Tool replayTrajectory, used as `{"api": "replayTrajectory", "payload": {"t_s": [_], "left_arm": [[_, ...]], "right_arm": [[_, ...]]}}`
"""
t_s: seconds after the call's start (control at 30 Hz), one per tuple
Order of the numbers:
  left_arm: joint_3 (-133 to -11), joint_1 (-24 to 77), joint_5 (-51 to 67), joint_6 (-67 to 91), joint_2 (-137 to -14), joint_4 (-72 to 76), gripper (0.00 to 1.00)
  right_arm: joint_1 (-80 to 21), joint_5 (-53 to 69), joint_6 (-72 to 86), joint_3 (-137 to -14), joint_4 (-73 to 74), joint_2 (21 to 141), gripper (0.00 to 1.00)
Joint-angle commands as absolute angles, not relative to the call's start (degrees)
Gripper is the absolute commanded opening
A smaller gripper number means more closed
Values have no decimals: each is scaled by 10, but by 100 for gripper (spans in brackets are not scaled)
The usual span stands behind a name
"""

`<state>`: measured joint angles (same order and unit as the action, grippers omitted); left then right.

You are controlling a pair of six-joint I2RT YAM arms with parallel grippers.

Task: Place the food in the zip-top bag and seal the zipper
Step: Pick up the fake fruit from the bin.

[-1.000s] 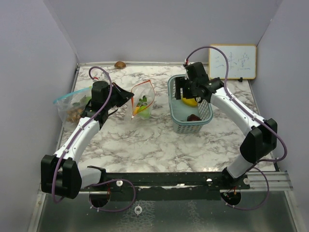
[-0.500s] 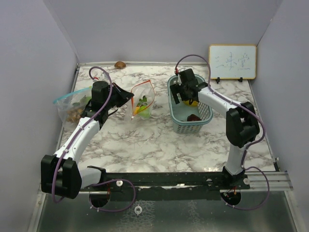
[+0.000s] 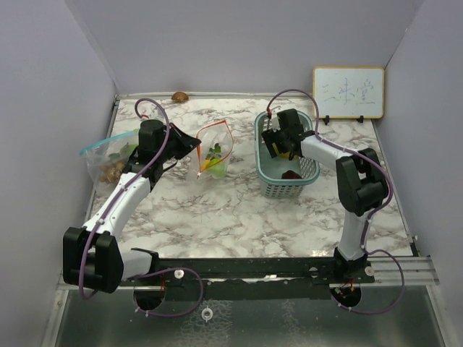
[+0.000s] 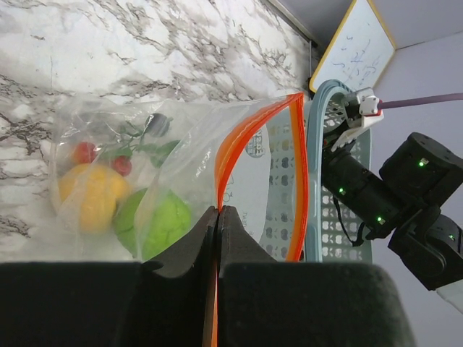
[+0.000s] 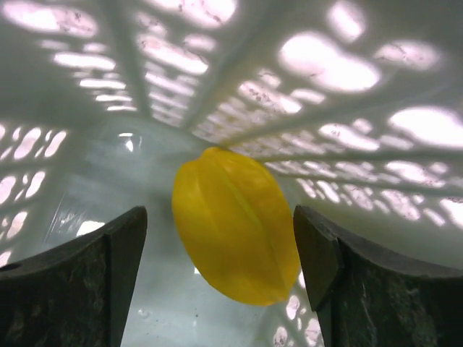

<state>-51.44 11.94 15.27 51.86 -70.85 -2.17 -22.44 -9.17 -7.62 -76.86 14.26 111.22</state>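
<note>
Zip-top bag [image 4: 173,166] was part-filled, unsealed, rim pinched by left gripper [image 4: 218,217]; right gripper [image 5: 217,246] gaped around yellow piece [image 5: 231,217] in basket [image 3: 271,186], probably ungripped.

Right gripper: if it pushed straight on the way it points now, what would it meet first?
Most likely the yellow fruit, centred ahead of the open right gripper inside the teal basket; how far off is unclear.

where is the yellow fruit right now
In the right wrist view, the yellow fruit sits inside the teal basket on the table's right side, between the open fingers of the right gripper.
</note>
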Motion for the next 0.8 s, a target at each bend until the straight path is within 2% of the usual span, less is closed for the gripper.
{"api": "replayTrajectory", "payload": {"t_s": [0.0, 0.03, 0.13, 0.27, 0.4, 0.57, 0.67, 0.77], "left_arm": [[-542, 114, 165, 506, -716, -32, 0], [-543, 114, 164, 506, -716, -33, 0], [-545, 112, 163, 505, -717, -35, 0], [-547, 112, 164, 505, -718, -35, 0], [-545, 112, 164, 507, -716, -33, 0], [-539, 112, 166, 509, -715, -27, 0], [-534, 112, 169, 512, -714, -22, 0], [-528, 112, 174, 519, -713, -15, 0]], "right_arm": [[-226, -64, -71, -749, 112, 1128, 77], [-226, -64, -67, -745, 112, 1127, 73], [-226, -66, -52, -746, 125, 1121, 49], [-226, -85, -35, -750, 136, 1093, 31], [-226, -94, -18, -757, 164, 1039, 27], [-226, -29, 0, -784, 218, 952, 26], [-227, 34, 23, -800, 224, 898, 26], [-231, 150, 46, -825, 212, 866, 26]]}}
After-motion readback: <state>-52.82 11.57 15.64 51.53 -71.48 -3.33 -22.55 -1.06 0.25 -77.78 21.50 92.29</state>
